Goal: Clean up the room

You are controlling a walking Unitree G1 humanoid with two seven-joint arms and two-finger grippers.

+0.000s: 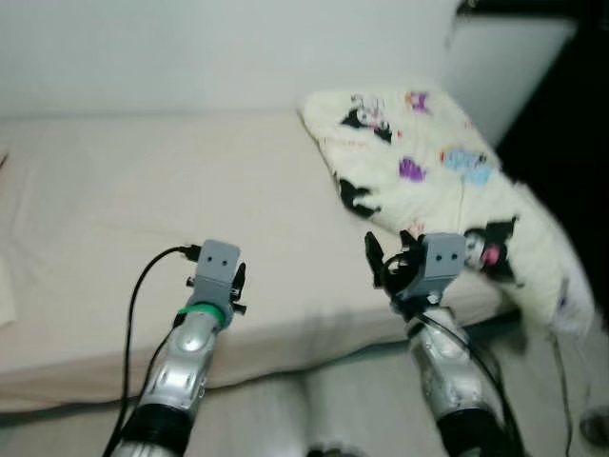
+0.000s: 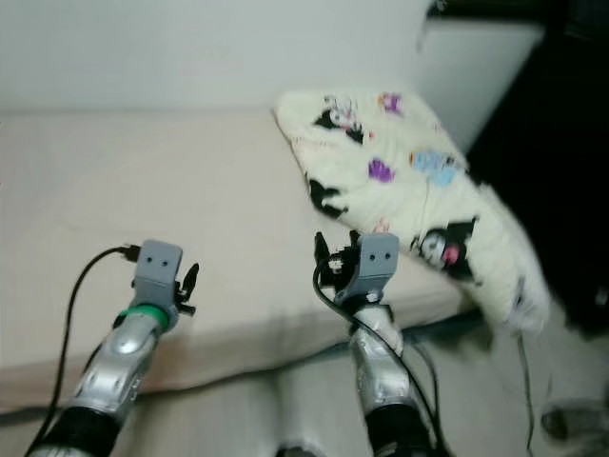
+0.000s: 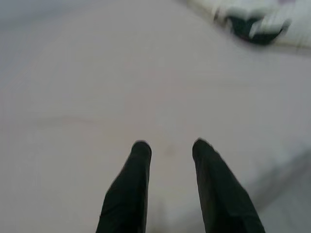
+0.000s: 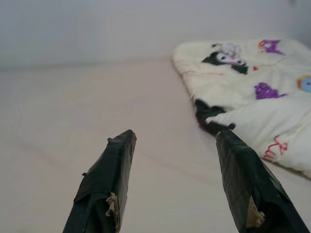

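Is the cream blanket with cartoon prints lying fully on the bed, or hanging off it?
Hanging off: the cream blanket with cartoon prints droops past the beige bed's right corner.

I see soft, even indoor light; the blanket smears with motion blur, and my left wrist view is hazy.

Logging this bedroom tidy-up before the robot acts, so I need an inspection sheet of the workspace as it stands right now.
Surface: bed with a beige sheet, mostly bare.
Job's things: cartoon-print blanket bunched on the bed's right side, draping over the edge.
Clutter: dark object and loose cable on the floor at the right.
End effectors: left end effector open above the sheet; right end effector open, near the blanket, holding nothing.
Cables: black cable looping along the left arm.
Surroundings: pale wall behind the bed; dark area at far right.
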